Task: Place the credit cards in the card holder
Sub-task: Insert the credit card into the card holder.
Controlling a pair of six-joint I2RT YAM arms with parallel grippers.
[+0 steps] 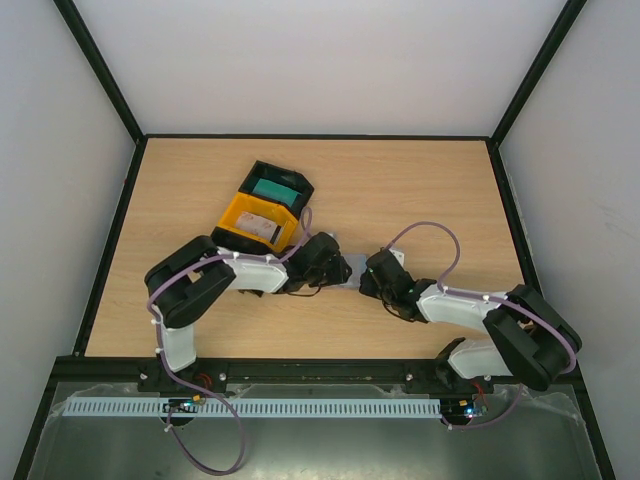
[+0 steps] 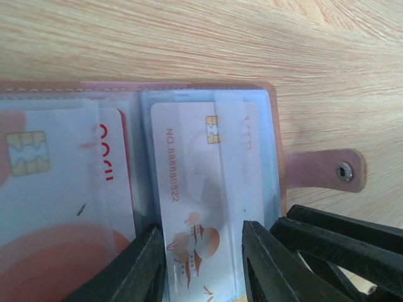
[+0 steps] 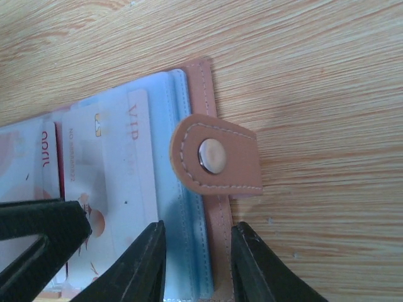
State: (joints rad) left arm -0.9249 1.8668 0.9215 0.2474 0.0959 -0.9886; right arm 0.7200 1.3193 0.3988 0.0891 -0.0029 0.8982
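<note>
Straddles the pale credit card point(image 2: 189, 176) with left gripper point(image 2: 201, 228) fingers apart, card holder point(image 3: 203, 100) lying open mid-table. Brackets its snap tab point(image 3: 217, 157) edge with the right gripper point(image 3: 198, 228) (gripping or not, cannot tell). Could buckle the card against the sleeve point(image 2: 267, 157) if pushed askew, or drag the holder.

I'm working in a lab test cell: a pale wood-grain worktop point(image 1: 430, 190) mid-frame, boxed by plain white panels point(image 1: 320, 60) in black metal framing point(image 1: 100, 70), a white slotted cable duct point(image 1: 300, 408) along the bottom.
</note>
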